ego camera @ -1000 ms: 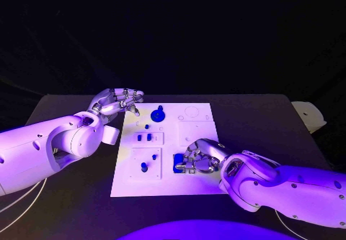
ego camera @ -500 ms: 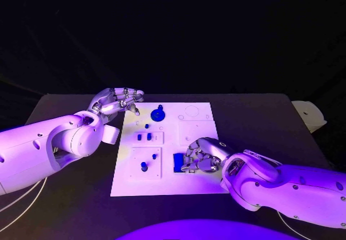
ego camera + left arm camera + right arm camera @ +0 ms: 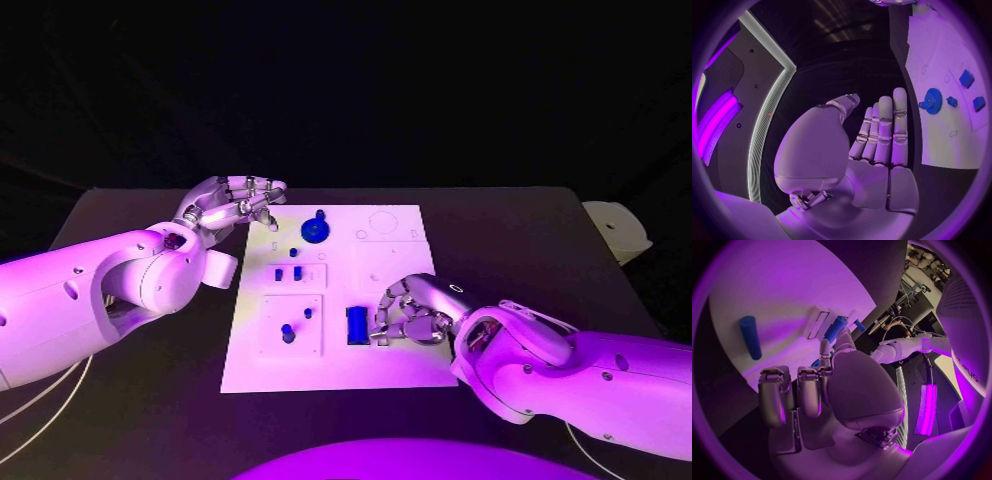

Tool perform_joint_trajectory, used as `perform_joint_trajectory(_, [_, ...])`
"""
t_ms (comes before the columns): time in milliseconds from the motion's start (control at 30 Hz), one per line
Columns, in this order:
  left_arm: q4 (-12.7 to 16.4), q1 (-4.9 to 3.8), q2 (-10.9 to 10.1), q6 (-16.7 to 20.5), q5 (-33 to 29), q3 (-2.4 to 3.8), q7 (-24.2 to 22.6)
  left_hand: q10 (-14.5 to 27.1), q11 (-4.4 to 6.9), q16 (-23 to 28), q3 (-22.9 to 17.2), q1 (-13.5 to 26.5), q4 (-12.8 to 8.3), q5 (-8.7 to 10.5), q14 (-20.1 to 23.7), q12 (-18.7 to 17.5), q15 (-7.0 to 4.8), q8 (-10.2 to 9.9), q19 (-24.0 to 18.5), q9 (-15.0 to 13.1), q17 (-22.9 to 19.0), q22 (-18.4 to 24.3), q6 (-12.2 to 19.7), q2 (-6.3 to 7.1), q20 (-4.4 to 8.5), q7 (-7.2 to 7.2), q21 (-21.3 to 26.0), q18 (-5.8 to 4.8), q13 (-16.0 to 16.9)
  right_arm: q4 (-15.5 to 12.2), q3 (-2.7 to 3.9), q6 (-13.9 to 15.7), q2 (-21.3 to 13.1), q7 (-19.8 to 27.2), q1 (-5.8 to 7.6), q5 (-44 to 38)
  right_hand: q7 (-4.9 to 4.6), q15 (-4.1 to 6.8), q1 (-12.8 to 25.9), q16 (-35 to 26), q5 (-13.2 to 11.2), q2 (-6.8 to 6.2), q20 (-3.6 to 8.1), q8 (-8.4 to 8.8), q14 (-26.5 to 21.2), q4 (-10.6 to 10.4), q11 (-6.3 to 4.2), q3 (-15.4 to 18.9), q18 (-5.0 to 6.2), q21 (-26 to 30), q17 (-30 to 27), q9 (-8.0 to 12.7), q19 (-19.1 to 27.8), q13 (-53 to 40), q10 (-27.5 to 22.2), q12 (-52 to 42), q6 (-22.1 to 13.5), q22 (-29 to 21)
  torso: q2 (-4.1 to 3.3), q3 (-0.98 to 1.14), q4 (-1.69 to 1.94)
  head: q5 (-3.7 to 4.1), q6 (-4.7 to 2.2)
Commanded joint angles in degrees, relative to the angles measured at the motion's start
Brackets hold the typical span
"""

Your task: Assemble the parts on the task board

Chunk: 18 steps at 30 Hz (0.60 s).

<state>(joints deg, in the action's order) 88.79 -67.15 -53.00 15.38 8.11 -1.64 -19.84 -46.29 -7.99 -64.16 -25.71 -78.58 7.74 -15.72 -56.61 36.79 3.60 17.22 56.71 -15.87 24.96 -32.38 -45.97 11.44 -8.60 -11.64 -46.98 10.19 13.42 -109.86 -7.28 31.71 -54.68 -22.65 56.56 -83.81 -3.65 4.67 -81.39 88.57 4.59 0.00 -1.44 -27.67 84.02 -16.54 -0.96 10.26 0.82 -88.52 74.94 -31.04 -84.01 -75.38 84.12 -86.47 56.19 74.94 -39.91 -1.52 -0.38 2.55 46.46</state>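
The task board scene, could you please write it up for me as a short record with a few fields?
surface: black table
task board: white plate in the middle of the table
parts: blue gear at the far end; two small blue pieces at mid-board; long blue bar lying flat near the right hand
left hand: at the board's far left corner, fingers apart, holding nothing
right hand: over the board beside the bar, fingers curled; contact with the bar cannot be told
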Motion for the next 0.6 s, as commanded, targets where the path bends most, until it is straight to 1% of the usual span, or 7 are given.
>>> perform_joint_trajectory(33, [0.1,-0.01,0.0,-0.7,0.0,0.04,-0.3,0.5,0.03,-0.3,0.0,-0.6,-0.3,-0.08,0.3,0.4,0.10,0.3,0.4,0.1,-0.1,0.1,0.4,0.01,-0.11,-0.06,0.4,0.36,0.1,-0.8,0.02,2.9,-2.4,2.5,0.39,1.7,-0.67,-0.80,0.7,0.0,0.5,0.10,-0.54,1.21,5.2,0.0,0.92,-0.3,-0.44,0.4,11.0,0.6,-5.4,-9.6,1.5,3.3,-1.4,14.5,0.06,-0.05,-0.05,0.21,-0.07])
perform_joint_trajectory(167, [0.1,-0.01,0.0,-0.8,0.0,0.03,-0.4,0.5,0.03,-0.3,0.0,-0.6,-0.3,-0.08,0.3,0.4,0.10,0.3,0.4,0.1,-0.1,0.1,0.4,0.01,-0.11,-0.06,0.4,0.36,0.1,-1.2,0.01,0.7,-5.8,2.3,0.93,1.5,-1.17,-1.26,1.6,0.0,1.3,0.55,-0.97,2.12,5.2,-0.2,1.40,-0.4,-0.44,0.4,11.0,1.1,-5.4,-9.2,1.1,3.8,-1.7,14.5,0.08,-0.06,-0.21,0.54,-0.21])
perform_joint_trajectory(200, [0.1,-0.01,0.0,-0.8,0.0,0.03,-0.4,0.5,0.03,-0.3,0.0,-0.6,-0.3,-0.08,0.3,0.4,0.10,0.3,0.4,0.1,-0.1,0.1,0.4,0.01,-0.11,-0.06,0.4,0.36,0.1,-1.3,0.00,-0.4,-6.9,2.0,1.02,1.2,-0.98,-1.32,3.6,0.0,1.2,1.30,-1.18,1.82,5.2,-0.2,1.35,-0.2,-0.44,0.4,10.9,1.0,-5.4,-9.9,1.7,2.9,-0.5,14.6,0.06,-0.04,-0.24,0.64,-0.28])
perform_joint_trajectory(300, [0.1,-0.01,0.1,-0.9,0.0,0.03,-0.4,0.7,-0.02,-0.4,0.0,-0.7,-0.3,-0.06,0.4,0.6,0.14,0.4,0.4,0.1,-0.1,0.1,0.4,0.03,-0.13,-0.11,0.4,0.35,0.1,-1.4,-0.06,-1.9,-9.0,1.4,1.07,0.0,-0.85,-1.25,3.8,-0.1,1.2,1.34,-1.19,1.74,5.1,-0.1,1.24,-0.1,-0.44,0.4,10.7,0.9,-5.4,-9.7,1.6,3.2,-0.3,14.6,-0.01,0.04,-0.33,0.80,-0.37])
perform_joint_trajectory(333, [0.1,-0.01,0.1,-0.9,0.0,0.03,-0.4,0.7,-0.02,-0.4,0.0,-0.7,-0.3,-0.06,0.4,0.6,0.14,0.4,0.4,0.1,-0.1,0.1,0.4,0.03,-0.13,-0.11,0.4,0.35,0.1,-1.5,-0.09,-2.3,-9.8,1.1,1.04,-0.7,-1.00,-1.25,3.7,-0.1,1.4,1.28,-1.21,2.26,5.1,-0.1,1.29,-0.1,-0.44,0.4,10.7,1.1,-5.4,-9.6,1.5,3.4,-0.9,14.6,-0.02,0.05,-0.38,0.89,-0.36])
perform_joint_trajectory(433, [0.1,0.00,0.2,-1.0,0.0,0.03,-0.4,0.7,-0.02,-0.4,0.0,-0.7,-0.3,-0.06,0.4,0.6,0.14,0.4,0.4,0.1,-0.1,0.1,0.4,0.03,-0.13,-0.11,0.4,0.35,0.1,-1.7,-0.18,-2.6,-11.3,0.3,0.88,-2.6,-1.08,-1.28,3.7,-0.1,1.4,1.30,-1.23,2.49,5.1,-0.1,1.35,-0.2,-0.46,0.3,10.8,1.2,-5.5,-9.5,1.4,3.4,-1.1,14.6,0.07,0.07,-0.53,1.17,-0.42])
perform_joint_trajectory(600, [0.0,0.02,0.4,-1.1,0.0,0.03,-0.4,0.7,-0.02,-0.4,0.0,-0.7,-0.3,-0.06,0.4,0.6,0.14,0.4,0.4,0.1,-0.1,0.1,0.4,0.03,-0.13,-0.11,0.4,0.35,0.1,-1.7,-0.30,-2.8,-11.9,-1.0,0.09,-4.4,-0.99,-1.30,4.6,-0.1,1.8,1.49,-1.28,2.50,5.1,-0.2,1.32,0.0,-0.48,0.2,10.8,1.2,-5.5,-9.5,1.4,3.4,-0.4,14.6,0.04,0.20,-0.85,1.05,-0.50])
